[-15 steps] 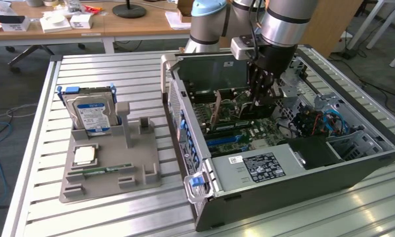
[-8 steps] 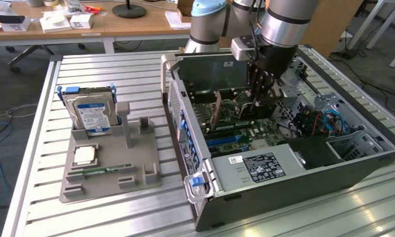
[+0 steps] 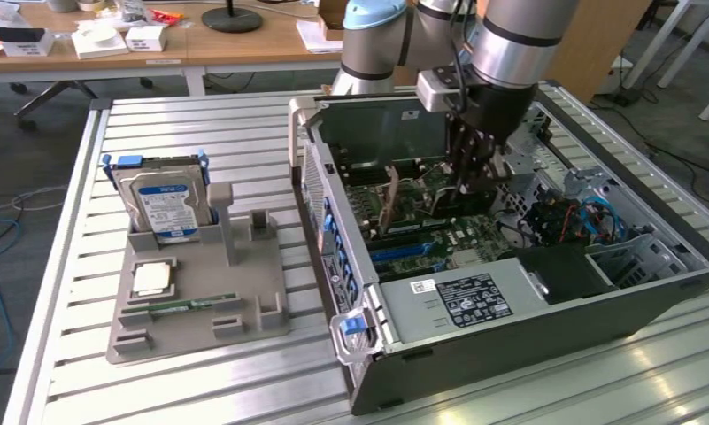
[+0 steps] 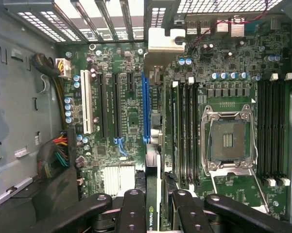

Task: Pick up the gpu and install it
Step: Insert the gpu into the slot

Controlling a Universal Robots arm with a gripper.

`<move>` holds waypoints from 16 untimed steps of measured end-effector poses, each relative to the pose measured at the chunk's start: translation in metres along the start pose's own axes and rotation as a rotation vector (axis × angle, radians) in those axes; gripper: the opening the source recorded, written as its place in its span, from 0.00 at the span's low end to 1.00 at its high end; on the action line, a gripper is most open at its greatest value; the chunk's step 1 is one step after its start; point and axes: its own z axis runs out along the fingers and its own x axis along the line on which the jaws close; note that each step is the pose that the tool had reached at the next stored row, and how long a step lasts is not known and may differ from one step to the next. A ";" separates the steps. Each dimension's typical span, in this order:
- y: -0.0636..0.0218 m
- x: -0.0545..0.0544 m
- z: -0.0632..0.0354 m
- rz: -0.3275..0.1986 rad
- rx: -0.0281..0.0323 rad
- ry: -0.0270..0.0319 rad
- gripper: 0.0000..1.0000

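The counter (image 3: 212,390) is carrying an open case (image 3: 543,341), which is lying on its side toward the edge on the exterior view's right; a grey holder (image 3: 153,341) is sitting toward the edge on the exterior view's left, close beside the case, with a hard drive (image 3: 165,208) standing upright in it; the arm (image 3: 513,44) is reaching down into the case; the end effector (image 3: 473,181) is hanging over the motherboard (image 4: 131,121), its fingers (image 4: 133,208) clamping the gpu (image 4: 153,211); the gpu is pointing edge-on at the motherboard, just beside the blue slot (image 4: 146,107); whether it is touching the motherboard, I cannot tell.
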 end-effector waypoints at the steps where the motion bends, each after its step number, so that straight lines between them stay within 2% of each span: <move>1: -0.0001 0.001 0.0000 0.000 -0.0001 -0.0009 0.25; 16: -0.0001 0.006 0.0026 0.000 -0.0009 -0.0136 0.25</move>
